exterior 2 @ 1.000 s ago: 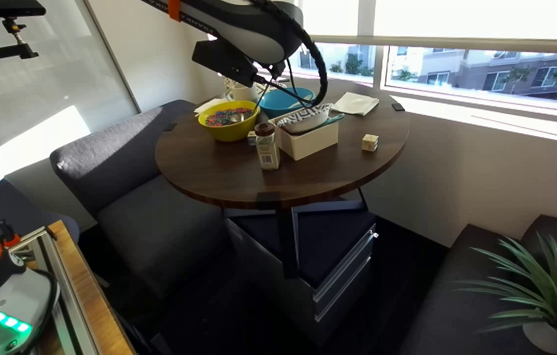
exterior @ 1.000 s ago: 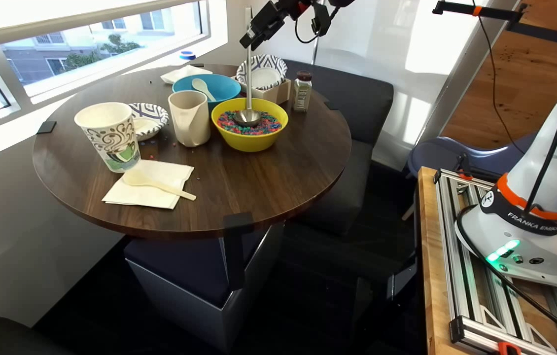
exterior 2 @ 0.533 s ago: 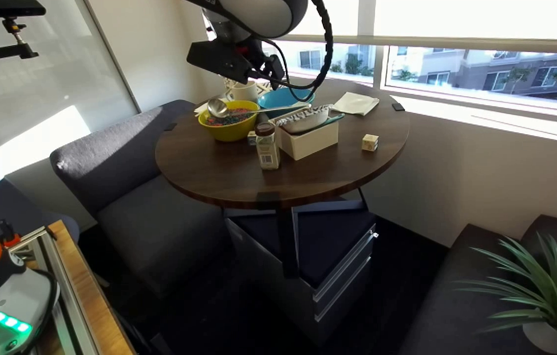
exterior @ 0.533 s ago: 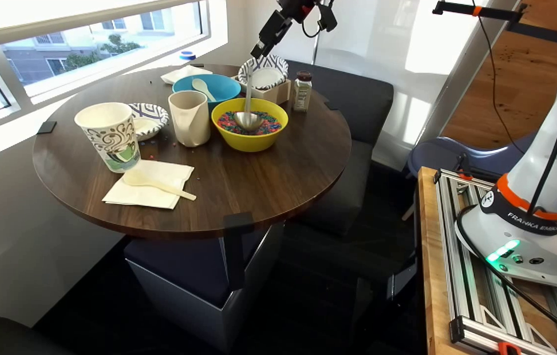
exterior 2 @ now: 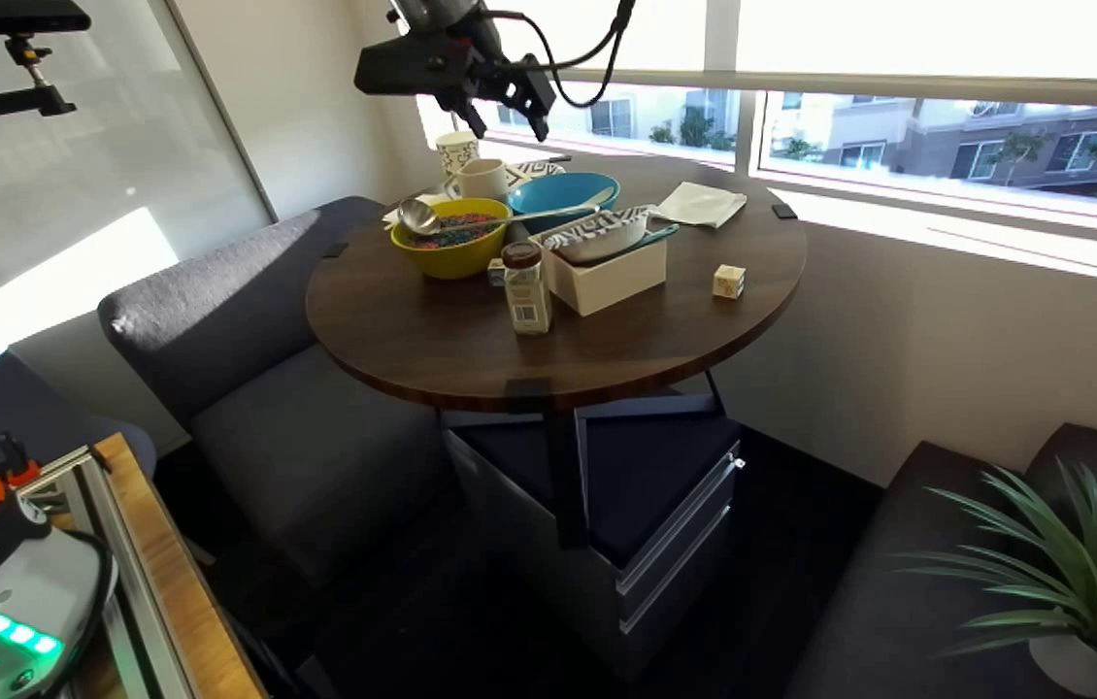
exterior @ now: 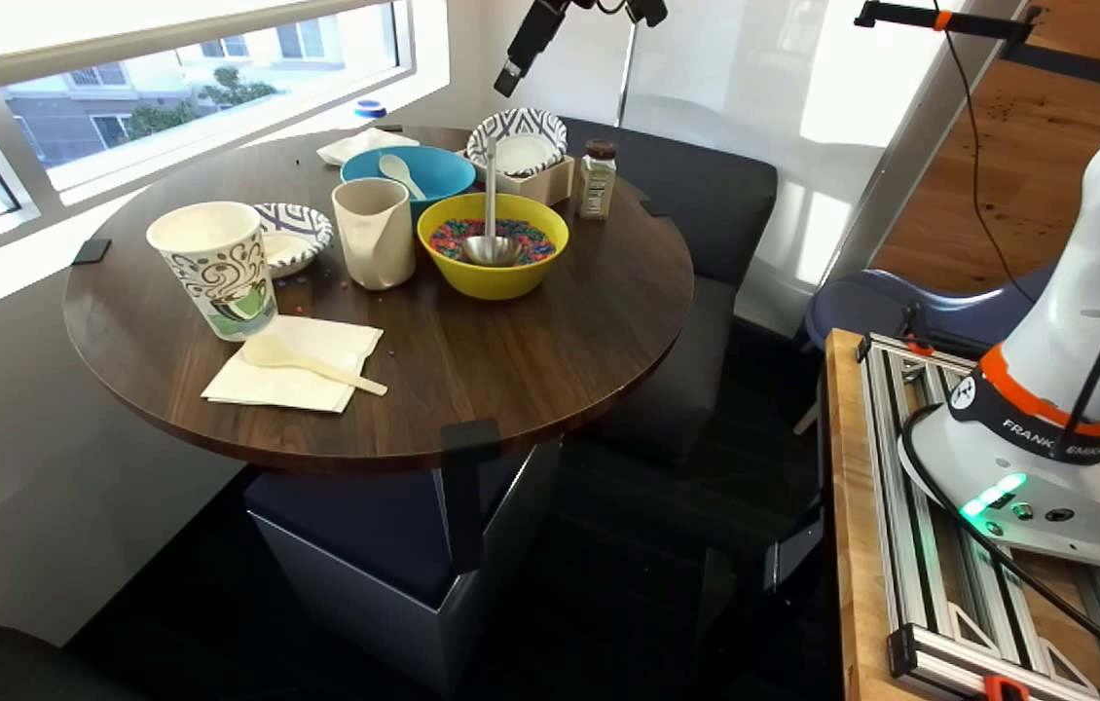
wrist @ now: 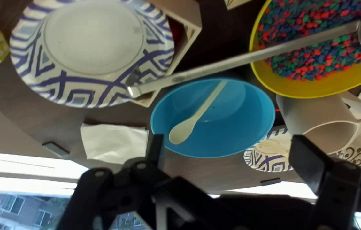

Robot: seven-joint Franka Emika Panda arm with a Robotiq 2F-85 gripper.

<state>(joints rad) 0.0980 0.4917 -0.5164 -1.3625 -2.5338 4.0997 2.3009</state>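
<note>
Gripper [wrist: 226, 143] spread wide, empty! At 2 o'clock in wrist view, 1 ladle [wrist: 244, 60] lies across 1 yellow bowl [wrist: 319, 88]!

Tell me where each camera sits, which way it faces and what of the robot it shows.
An exterior view: raised, looking down on the table with the brown-capped bottle near, window at the picture's upper right; robot base lower left, open gripper at top.
An exterior view: raised, looking down with the paper cup near, window upper left; robot base right, gripper top.
Wrist view: behind the fingers, looking down at the blue bowl; gripper along the bottom.
Both exterior views share the table, robot base, yellow bowl and ladle.
</note>
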